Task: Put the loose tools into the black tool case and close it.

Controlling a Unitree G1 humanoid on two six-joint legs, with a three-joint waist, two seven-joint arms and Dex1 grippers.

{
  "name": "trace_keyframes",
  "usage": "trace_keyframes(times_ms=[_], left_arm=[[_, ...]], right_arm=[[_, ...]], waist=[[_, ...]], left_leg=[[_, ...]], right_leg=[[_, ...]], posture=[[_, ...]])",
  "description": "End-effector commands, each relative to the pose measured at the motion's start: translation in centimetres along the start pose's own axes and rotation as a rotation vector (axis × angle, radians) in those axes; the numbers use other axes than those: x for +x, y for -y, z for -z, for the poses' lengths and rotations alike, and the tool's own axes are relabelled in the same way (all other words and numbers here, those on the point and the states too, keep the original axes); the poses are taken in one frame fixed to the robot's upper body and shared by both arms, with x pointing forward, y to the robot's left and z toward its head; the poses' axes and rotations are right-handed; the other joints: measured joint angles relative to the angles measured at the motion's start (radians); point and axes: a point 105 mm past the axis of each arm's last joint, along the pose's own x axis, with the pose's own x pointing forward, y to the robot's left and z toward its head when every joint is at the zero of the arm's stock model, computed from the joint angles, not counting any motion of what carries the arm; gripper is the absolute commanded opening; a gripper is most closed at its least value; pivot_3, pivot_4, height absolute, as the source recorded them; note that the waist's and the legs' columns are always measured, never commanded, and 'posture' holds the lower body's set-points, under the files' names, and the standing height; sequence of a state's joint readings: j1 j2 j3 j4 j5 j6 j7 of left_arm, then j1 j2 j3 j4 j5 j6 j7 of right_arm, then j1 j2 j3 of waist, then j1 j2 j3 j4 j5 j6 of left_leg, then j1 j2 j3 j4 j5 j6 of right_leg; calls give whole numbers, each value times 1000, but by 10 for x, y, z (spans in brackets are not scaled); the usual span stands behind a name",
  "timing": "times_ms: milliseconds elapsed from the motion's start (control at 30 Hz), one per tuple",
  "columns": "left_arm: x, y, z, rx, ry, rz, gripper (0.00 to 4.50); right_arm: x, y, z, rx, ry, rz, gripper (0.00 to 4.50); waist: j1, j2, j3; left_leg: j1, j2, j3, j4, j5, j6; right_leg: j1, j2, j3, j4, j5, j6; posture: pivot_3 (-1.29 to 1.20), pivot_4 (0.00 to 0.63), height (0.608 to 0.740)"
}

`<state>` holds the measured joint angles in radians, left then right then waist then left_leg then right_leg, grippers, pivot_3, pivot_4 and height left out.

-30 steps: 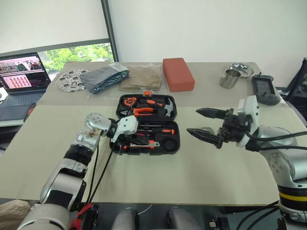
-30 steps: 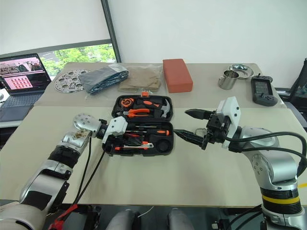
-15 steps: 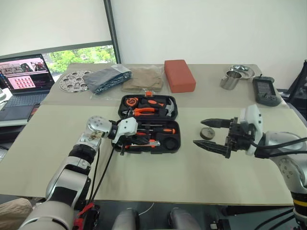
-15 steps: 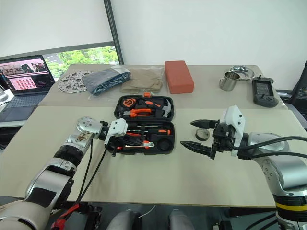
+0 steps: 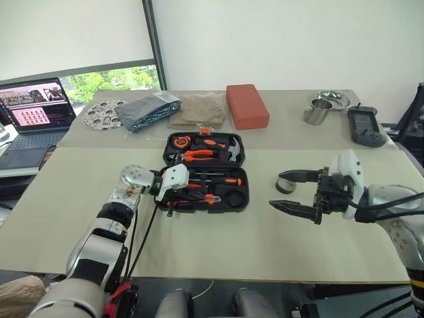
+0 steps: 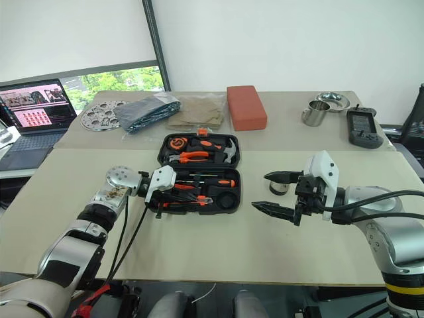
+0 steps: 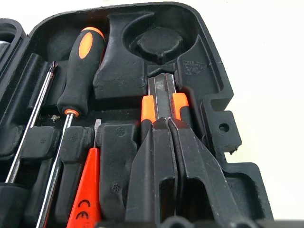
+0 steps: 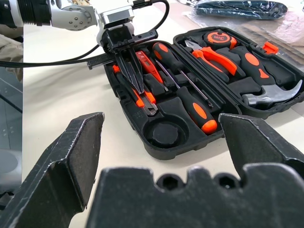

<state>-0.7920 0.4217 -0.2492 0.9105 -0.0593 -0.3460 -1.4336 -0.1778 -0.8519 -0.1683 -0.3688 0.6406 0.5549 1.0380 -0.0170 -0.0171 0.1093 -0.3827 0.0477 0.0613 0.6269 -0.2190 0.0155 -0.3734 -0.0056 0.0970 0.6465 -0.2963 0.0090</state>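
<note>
We see the matte beige worktop carrying the moulded black tool case, lying open mid-worktop. Our left claw, pinched shut, rests on an orange-banded tool inside; our right claw gapes wide beside a dark round tape roll.

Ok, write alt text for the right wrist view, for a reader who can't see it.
An open black tool case lies on a pale table, holding screwdrivers, pliers and a hammer. The left gripper, shut, presses on a small orange-and-black tool in the case's near half. The right gripper's open fingers frame the foreground.
</note>
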Motion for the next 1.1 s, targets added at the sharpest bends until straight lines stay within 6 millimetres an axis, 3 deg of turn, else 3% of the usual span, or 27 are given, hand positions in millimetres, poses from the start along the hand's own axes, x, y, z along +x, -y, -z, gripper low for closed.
trace_keyframes(times_ms=[33, 333, 467, 700, 1100], left_arm=[[-1, 5, 11, -14, -58, 5, 104], [-40, -22, -46, 63, 100, -159, 104], [-65, -22, -70, 54, 171, -223, 104], [-101, 2, -103, 8, 234, -273, 104], [-135, 39, -121, -48, 223, -325, 104]], right_arm=[[-4, 2, -10, -57, 18, 18, 4500], [-6, 12, -7, -68, 16, 52, 4500], [-6, 31, -5, -106, 26, 138, 4500], [-9, 53, 20, -136, -93, 210, 4500], [-6, 75, 66, -133, -330, 221, 4500]], waist=[[0, 0, 0], [-3, 0, 1], [-4, 0, 1], [-1, 1, 1], [-5, 1, 1]], left_leg=[[0, 0, 0, 0, 0, 0], [-6, 0, -1, 0, 0, 0], [-8, 0, 0, -2, 0, 1], [-8, 2, 0, -2, -1, 1], [-6, 2, 1, -2, -1, 1]], right_leg=[[0, 0, 0, 0, 0, 0], [-10, 1, 0, 0, 0, 0], [-12, 0, 1, 0, 3, -6], [-12, 0, 1, 0, 3, -6], [-12, -2, 1, 0, 3, -6]], posture=[[0, 150, 740], [0, 150, 740], [0, 150, 740], [0, 150, 740], [0, 150, 740]])
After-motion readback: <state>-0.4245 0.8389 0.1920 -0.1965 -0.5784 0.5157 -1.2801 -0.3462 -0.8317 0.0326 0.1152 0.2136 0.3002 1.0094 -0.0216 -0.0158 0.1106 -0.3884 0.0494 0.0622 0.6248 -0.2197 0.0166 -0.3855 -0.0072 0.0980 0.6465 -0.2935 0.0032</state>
